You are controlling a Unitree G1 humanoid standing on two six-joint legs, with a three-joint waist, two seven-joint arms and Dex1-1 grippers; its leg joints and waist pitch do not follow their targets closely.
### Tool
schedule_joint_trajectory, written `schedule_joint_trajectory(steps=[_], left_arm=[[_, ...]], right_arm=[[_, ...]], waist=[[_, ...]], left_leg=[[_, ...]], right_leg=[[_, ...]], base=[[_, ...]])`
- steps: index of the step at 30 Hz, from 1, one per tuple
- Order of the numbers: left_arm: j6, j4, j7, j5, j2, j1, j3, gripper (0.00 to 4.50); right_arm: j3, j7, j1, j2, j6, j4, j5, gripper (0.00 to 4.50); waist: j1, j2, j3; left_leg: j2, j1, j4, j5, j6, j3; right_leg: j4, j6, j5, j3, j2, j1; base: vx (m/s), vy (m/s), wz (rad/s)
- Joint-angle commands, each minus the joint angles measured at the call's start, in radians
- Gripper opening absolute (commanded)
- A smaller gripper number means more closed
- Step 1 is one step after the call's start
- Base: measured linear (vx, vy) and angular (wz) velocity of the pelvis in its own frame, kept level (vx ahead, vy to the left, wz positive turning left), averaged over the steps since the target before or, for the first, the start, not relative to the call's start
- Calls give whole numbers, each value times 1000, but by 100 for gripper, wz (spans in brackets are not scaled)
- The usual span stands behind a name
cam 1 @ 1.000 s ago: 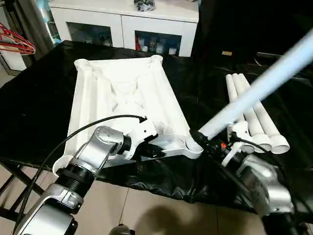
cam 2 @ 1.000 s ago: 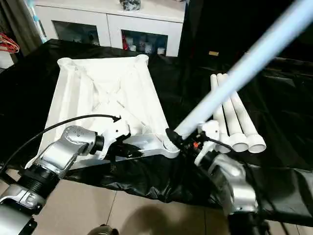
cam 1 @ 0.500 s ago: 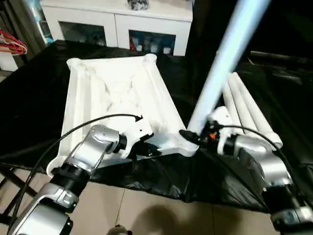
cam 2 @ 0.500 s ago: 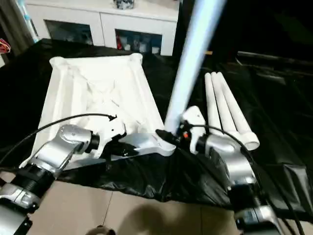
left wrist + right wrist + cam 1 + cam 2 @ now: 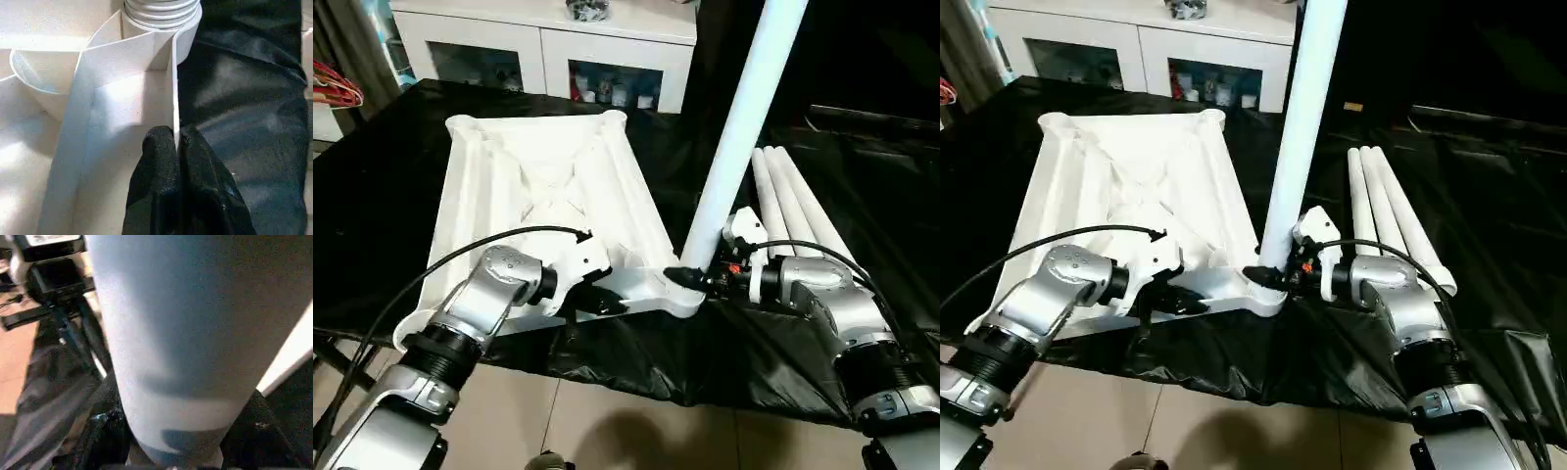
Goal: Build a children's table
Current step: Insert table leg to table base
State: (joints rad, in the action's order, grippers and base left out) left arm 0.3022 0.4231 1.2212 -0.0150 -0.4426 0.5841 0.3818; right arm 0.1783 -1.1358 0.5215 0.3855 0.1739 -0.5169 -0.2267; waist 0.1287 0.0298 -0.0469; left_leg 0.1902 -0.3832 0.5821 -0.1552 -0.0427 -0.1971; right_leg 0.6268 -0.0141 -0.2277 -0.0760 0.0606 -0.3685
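The right tool (image 5: 697,280) grips the base of a white leg (image 5: 740,127) that stands nearly upright in the near right corner socket (image 5: 680,292) of the upturned table top (image 5: 548,196). The left tool (image 5: 176,147) is pinched tight on the top's thin near edge wall. Three more legs (image 5: 793,201) lie side by side on the black-sheeted desk (image 5: 372,196), right of the top.

Silver forearms (image 5: 480,313), black cables (image 5: 431,279)
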Motion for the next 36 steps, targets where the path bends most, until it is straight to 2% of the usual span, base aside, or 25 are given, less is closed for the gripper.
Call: schedule_joint_trajectory(steps=[1,6,13,15,17,19,20,21,22,23,24,26,28,31,33,34,36], left_arm=[[-18,-49,75,-17,-1,10,36,0],[-29,-26,107,-2,-9,35,51,0],[-24,-7,83,10,-10,54,42,0],[0,-5,35,9,4,59,22,0],[19,-7,4,6,17,63,7,0],[58,-20,-53,-1,46,71,-19,0],[73,-27,-85,-1,62,74,-29,0],[125,-52,-176,0,113,81,-56,0],[149,-66,-218,1,138,84,-68,0],[149,-66,-218,1,138,84,-68,0],[172,-74,-267,6,167,86,-77,0],[215,-93,-378,27,235,89,-88,0],[238,-110,-461,51,290,85,-84,0],[249,-130,-484,58,338,71,-61,0],[252,-138,-489,65,350,62,-46,0],[252,-138,-489,65,350,62,-46,0],[263,-142,-483,67,342,61,-27,0]], right_arm=[[89,-65,-51,17,51,-73,41,193],[97,-99,-63,16,27,-77,49,193],[78,-80,-64,-1,-1,-99,55,193],[43,14,-48,-31,-26,-134,60,193],[23,78,-36,-49,-45,-160,69,193],[-11,183,-10,-77,-60,-204,76,193],[-25,233,2,-89,-63,-225,79,193],[-59,368,43,-125,-65,-288,85,193],[-73,428,62,-141,-64,-319,87,193],[-73,428,62,-141,-64,-319,87,193],[-80,476,80,-156,-64,-346,92,193],[-90,579,117,-189,-58,-402,105,193],[-101,659,145,-218,-48,-444,109,193],[-105,675,163,-255,-36,-469,103,193],[-105,677,173,-279,-34,-487,107,193],[-105,677,173,-279,-34,-487,107,193],[-107,684,193,-302,-17,-516,107,193]], waist=[[2,0,51],[14,0,50],[18,-1,52],[16,2,50],[12,-1,46],[4,2,42],[3,1,42],[-2,4,43],[-10,2,42],[-13,4,44],[-18,8,46],[-22,8,47],[-20,14,47],[-16,17,52],[-16,17,55],[-16,14,56],[-19,15,56]], left_leg=[[62,28,-73,-244,11,31],[63,32,-75,-269,-2,31],[63,33,-76,-281,-13,33],[64,32,-78,-290,-18,33],[62,36,-81,-329,-28,37],[64,37,-86,-380,-51,43],[64,36,-88,-387,-59,45],[64,34,-90,-395,-71,48],[65,37,-93,-418,-93,51],[64,37,-93,-425,-98,53],[61,33,-91,-414,-91,52],[61,40,-86,-387,-82,44],[56,35,-80,-328,-52,37],[52,29,-73,-256,-18,31],[51,26,-71,-207,-2,29],[51,25,-70,-194,2,29],[50,22,-70,-173,13,28]], right_leg=[[-87,-193,-196,60,105,21],[-90,-189,-226,61,107,19],[-88,-193,-214,62,109,19],[-90,-196,-232,62,112,18],[-97,-187,-301,61,112,16],[-101,-173,-386,61,115,15],[-101,-170,-397,61,116,16],[-99,-164,-412,59,117,17],[-99,-169,-422,58,117,14],[-100,-168,-422,56,117,16],[-102,-163,-394,57,115,19],[-98,-184,-318,62,111,12],[-100,-190,-277,65,110,17],[-96,-185,-204,65,106,23],[-88,-191,-132,64,101,26],[-85,-196,-108,64,101,27],[-81,-205,-66,62,97,29]], base=[[0,0,0],[0,0,0],[0,0,0],[0,0,0],[0,0,0],[0,0,0],[0,0,0],[0,0,0],[0,0,0],[-35,15,-18],[0,0,0],[0,0,0],[0,0,0],[0,0,0],[0,0,0],[0,0,0],[0,0,0]])
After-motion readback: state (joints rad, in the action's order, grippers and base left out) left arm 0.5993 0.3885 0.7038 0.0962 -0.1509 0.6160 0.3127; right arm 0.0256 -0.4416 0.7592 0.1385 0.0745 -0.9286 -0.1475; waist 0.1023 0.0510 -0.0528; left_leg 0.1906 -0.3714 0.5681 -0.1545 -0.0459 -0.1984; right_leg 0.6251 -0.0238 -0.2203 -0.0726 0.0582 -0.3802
